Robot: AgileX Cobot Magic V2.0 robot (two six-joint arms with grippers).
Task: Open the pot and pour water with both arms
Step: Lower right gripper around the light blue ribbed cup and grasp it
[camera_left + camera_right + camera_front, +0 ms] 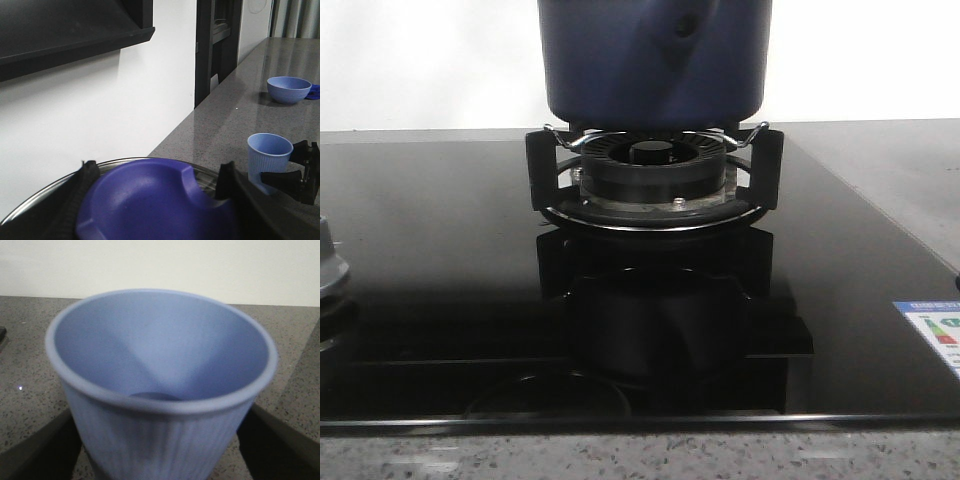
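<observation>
A large dark navy pot [655, 60] is seen in the front view, seated on the black ribbed burner [653, 172] of a glossy black cooktop [430, 300]; its top edge is cut off, so whether it is covered cannot be told from there. In the left wrist view, the left claw [157, 200] is closed around a purple-blue knob [150, 205] on a glass lid [45, 197] with a metal rim. Whether the lid is raised or resting on the pot cannot be told. In the right wrist view, the right claw [160, 450] is closed on a pale blue ribbed cup [160, 390], held upright over the grey speckled surface [30, 340]. A blue bowl [288, 89] is seen farther along the surface. Judged from this, both grasps are made; the pouring is not yet done.
</observation>
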